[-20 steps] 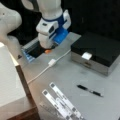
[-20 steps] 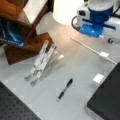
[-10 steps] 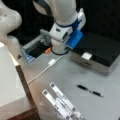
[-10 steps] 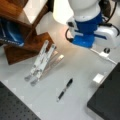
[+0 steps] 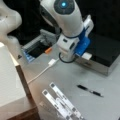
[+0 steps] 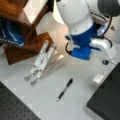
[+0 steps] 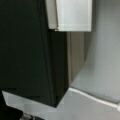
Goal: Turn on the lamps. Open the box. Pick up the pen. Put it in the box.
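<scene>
- Over the box's front edge I am seeing the arm's wrist hanging in a front view, with the gripper [image 5: 67,58] hidden beneath the white and blue housing; I cannot tell whether its fingers are wide or narrow.
- I am watching the box [image 5: 105,53] lying closed, black lid flat on top, its small white tab [image 5: 86,56] sitting just beside the wrist.
- From the wrist view I am getting the box [image 7: 27,50] filling the left side, one corner pointing down over the grey table [image 7: 102,67].
- I am seeing the pen [image 5: 89,90] lying alone on the table, well apart from the arm, with bare surface all around it.
- I am noting in a front view the pen [image 6: 64,89] lying between the white strips [image 6: 41,62] and the box corner [image 6: 107,100], touching neither.
- I am seeing a white cable [image 5: 42,72] running across the table from near the wrist toward a front view's left.
- I am noting the big white block [image 5: 8,80] standing at that left edge.
</scene>
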Controlling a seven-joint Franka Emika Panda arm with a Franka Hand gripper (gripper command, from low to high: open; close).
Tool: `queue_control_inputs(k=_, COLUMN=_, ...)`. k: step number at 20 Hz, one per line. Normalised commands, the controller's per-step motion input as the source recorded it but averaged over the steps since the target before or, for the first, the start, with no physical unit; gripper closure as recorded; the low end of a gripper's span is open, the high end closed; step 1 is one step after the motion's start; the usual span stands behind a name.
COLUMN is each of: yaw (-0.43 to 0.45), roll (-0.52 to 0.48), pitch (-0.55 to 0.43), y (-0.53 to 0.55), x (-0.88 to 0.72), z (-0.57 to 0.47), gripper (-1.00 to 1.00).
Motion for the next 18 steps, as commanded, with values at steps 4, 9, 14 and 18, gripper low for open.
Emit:
queue_control_inputs(k=4, yaw=-0.05, roll=0.344, pitch=-0.157, y=0.2, x=0.12, z=-0.22, gripper=-1.0)
queue_control_inputs(k=9, yaw=-0.076, roll=0.307, pitch=-0.118, y=0.13, x=0.02, z=-0.21, gripper=-1.0)
queue_control_inputs(k=14, yaw=-0.081, roll=0.2, pitch=-0.105, y=0.01, x=-0.06, z=-0.17, gripper=-1.0)
queue_control_inputs(k=18, yaw=-0.082, roll=0.147, pitch=-0.115, y=-0.05, x=-0.09, z=-0.2, gripper=-1.0)
